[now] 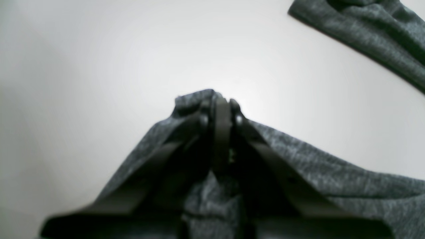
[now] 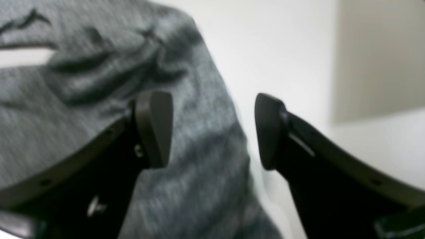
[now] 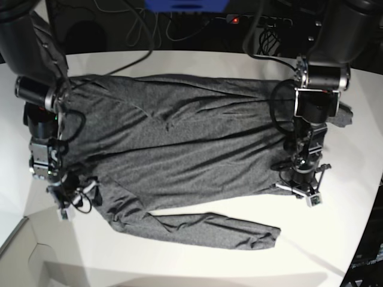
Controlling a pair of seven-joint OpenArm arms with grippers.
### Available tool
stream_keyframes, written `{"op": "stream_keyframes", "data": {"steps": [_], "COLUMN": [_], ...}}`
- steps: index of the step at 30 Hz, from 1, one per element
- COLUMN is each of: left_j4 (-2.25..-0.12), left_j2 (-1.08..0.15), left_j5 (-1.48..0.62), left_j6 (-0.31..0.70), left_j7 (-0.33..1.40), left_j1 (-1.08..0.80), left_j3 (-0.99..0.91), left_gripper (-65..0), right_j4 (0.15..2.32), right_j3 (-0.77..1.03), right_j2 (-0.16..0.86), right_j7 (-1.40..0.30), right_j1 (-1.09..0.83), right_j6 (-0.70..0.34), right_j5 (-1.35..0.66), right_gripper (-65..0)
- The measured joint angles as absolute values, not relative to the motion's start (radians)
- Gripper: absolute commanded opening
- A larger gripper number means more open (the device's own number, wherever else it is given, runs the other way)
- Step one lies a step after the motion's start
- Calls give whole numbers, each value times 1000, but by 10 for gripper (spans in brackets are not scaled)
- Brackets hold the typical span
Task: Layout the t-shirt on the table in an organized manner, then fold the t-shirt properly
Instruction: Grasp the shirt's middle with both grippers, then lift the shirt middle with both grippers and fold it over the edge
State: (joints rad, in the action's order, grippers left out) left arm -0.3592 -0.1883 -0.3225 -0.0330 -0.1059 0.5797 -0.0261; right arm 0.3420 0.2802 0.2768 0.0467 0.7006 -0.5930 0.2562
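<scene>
L gripper (image 1: 220, 109) pinching t-shirt (image 3: 179, 149), lengthwise left-right.

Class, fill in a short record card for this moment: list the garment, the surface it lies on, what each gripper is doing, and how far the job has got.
garment: t-shirt, dark grey, spread wide but wrinkled, one long sleeve stretched along the near edge
surface: table, white
left gripper: shut on a pinch of the t-shirt's edge
right gripper: open, jaws astride the cloth's edge, nothing held
stage: laying out; no fold made yet
</scene>
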Motion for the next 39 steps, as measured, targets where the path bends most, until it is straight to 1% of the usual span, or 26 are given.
{"op": "stream_keyframes", "data": {"steps": [2,4,11,12,13,15,16,17,18,20,22,24,27,29,32,36,39], "left_j4": [-359,-359,-363,-363,-363,-368,-369,-373,-373,-392,-448,-523,-714,-857,-1015,-1124,-1176], "left_j2": [-188,-188,-188,-188,-188,-188,-188,-188,-188,-188,-187,-185,-211,-244,-267,-250,-252], "left_j5": [-323,-323,-323,-323,-323,-322,-322,-322,-323,-326,-342,-421,-575,-643,-694,-702,-704], "left_j6": [-33,-33,-33,-33,-33,-33,-33,-33,-33,-33,-33,-34,-28,-47,-40,-41,-41], "left_j7": [-106,-106,-114,-114,-114,-113,-113,-113,-113,-93,-52,1,143,187,207,295,350], "left_j1": [580,580,568,568,568,567,566,565,566,562,547,516,436,379,310,241,213], "left_j3": [-26,-26,-26,-26,-26,-26,-26,-27,-27,-27,-30,-30,-28,-47,-111,-199,-250], "left_gripper": [-649,-649,-649,-649,-649,-649,-649,-649,-649,-649,-649,-649,-649,-649,-649,-649,-649], "right_j4": [334,334,340,341,342,342,342,342,347,347,363,409,495,552,611,735,857], "right_j3": [280,278,278,278,278,278,278,278,278,278,283,283,283,283,286,281,283], "right_j2": [274,271,271,267,263,257,254,254,253,253,253,252,262,278,287,288,301], "right_j7": [41,45,76,79,81,79,80,76,72,72,39,37,41,38,38,12,-38], "right_j1": [690,682,650,649,648,648,648,648,648,651,660,658,649,625,572,471,397], "right_j6": [-550,-468,-470,-469,-469,-469,-469,-470,-469,-470,-470,-471,-474,-474,-474,-579,-596], "right_j5": [259,257,254,252,250,247,246,245,247,247,253,255,249,250,239,154,86], "right_gripper": [-257,-257,-272,-295,-332,-448,-527,-619,-650,-643,-650,-650,-650,-650,-650,-650,-650]}}
